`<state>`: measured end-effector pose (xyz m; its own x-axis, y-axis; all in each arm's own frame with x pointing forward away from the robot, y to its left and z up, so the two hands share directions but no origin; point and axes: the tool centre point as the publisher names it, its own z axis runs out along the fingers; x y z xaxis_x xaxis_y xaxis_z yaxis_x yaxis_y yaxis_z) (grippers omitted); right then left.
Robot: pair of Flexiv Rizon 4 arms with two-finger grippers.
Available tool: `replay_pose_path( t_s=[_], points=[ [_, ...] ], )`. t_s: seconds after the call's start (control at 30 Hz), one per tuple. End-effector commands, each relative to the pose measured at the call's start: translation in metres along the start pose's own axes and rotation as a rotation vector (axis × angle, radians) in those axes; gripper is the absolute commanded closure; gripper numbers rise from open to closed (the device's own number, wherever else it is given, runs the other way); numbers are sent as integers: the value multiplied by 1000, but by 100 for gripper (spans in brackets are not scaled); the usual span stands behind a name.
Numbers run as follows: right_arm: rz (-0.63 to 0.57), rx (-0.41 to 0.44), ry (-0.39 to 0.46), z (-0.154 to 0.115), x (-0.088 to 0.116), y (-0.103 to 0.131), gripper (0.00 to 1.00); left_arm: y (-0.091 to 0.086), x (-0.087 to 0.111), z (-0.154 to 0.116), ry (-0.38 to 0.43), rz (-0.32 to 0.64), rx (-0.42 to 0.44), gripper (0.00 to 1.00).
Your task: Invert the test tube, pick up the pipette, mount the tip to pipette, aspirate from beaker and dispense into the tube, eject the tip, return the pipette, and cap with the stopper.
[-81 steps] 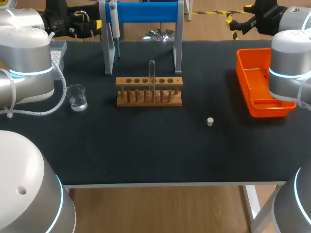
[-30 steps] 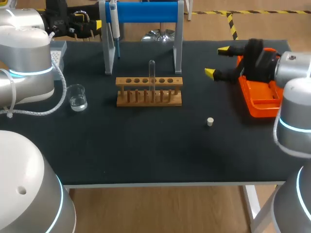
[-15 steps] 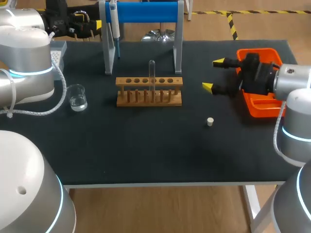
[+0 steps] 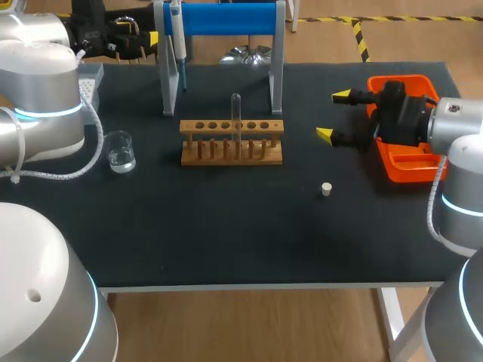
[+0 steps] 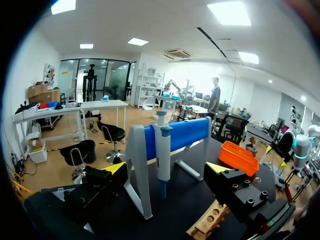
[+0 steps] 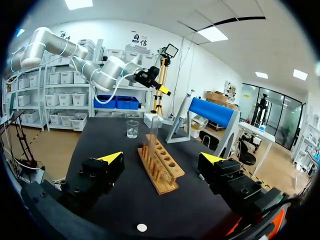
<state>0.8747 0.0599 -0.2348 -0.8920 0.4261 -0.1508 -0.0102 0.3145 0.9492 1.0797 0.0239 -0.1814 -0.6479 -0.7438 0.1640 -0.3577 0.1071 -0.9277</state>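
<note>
Bench contents, head view, left to right:

1. Left gripper [image 5: 166, 169], far-left table corner. Fingers spread wide, holding nothing. The pipette hangs just ahead of the gap, untouched.
2. Beaker [image 4: 120, 151], clear, with liquid. At 9 o'clock of the rack, apart from it.
3. Pipette [image 4: 176, 38], hanging on the blue stand [image 4: 226, 19], at 11 o'clock of the rack.
4. Wooden rack [image 4: 232, 142], mid-table. The test tube [image 4: 235, 113] stands upright in it.
5. Stopper [image 4: 326, 188], white, alone on the black table [image 4: 226, 241], at 4 o'clock of the rack.
6. Right gripper [image 4: 333, 115], fingers wide apart and empty. The test tube lies at 9 o'clock of it, well apart. The stopper lies at 6 o'clock, near.
7. Orange tray [image 4: 400, 162], at the right edge, partly under the right arm.
</note>
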Motion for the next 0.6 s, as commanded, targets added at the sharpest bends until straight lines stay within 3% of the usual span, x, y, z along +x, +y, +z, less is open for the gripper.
replay_pose_path(
  t_s=[0.03,0.3,0.6],
  points=[
    [-1,-3,-1,-1,0,-1,0,12,27,-19,-10,7,18,0],
    [-1,-3,-1,-1,0,-1,0,48,97,-51,17,55,40,0],
    [-1,-3,-1,-1,0,-1,0,86,161,-71,72,119,75,0]
  ],
)
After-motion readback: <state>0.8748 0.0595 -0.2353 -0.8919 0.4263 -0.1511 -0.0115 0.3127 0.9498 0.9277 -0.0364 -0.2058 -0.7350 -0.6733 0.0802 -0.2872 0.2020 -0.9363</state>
